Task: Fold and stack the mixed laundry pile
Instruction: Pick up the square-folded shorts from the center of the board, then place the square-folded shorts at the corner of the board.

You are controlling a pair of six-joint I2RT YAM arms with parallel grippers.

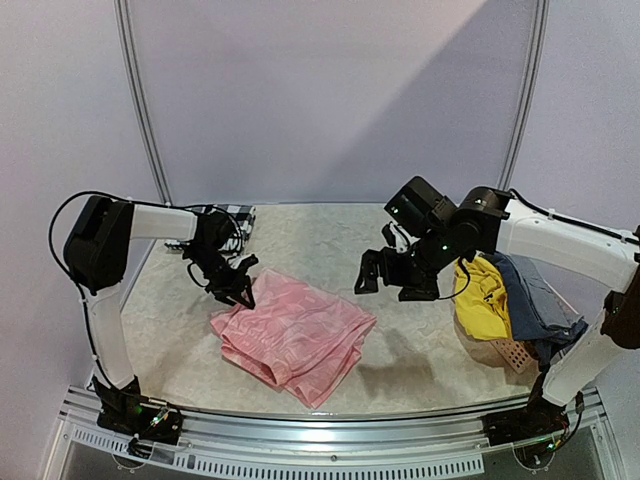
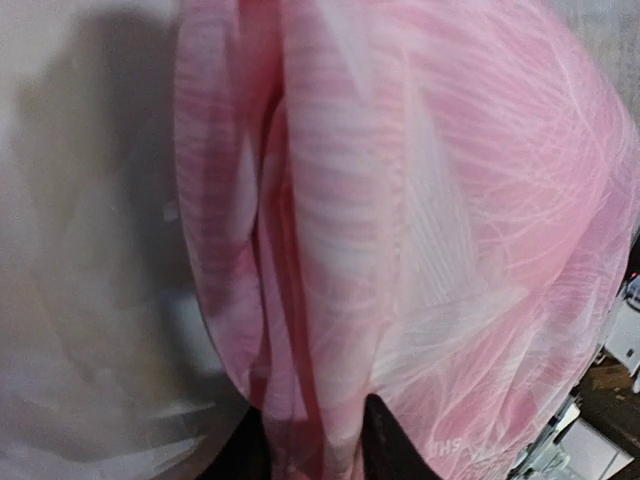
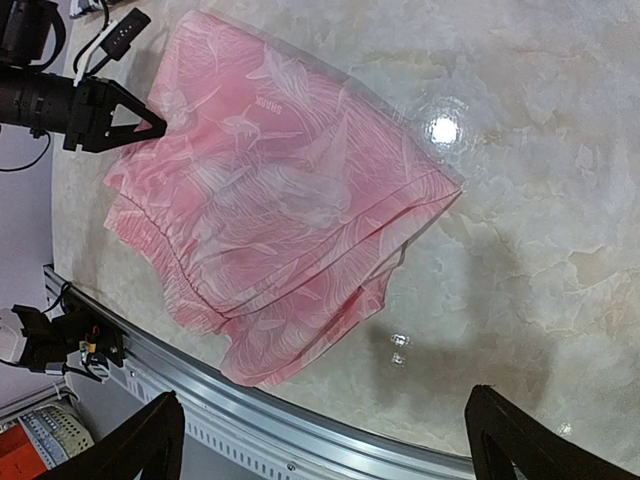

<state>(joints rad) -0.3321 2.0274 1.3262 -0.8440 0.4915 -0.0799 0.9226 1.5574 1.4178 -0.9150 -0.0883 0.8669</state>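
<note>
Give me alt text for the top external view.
A pink garment lies loosely folded at the table's near centre, the left fingers closed on its far-left corner. The right fingers hang open above the table to its right. A yellow garment and a blue-grey garment sit heaped at the right edge; a checked shirt lies far left.

Left wrist view: pink garment blurred, fills middle and right of frame; left gripper cut off by bottom edge, grip unclear.
Top view: checked shirt mostly behind left arm; basket largely under yellow garment, blue-grey garment.
</note>
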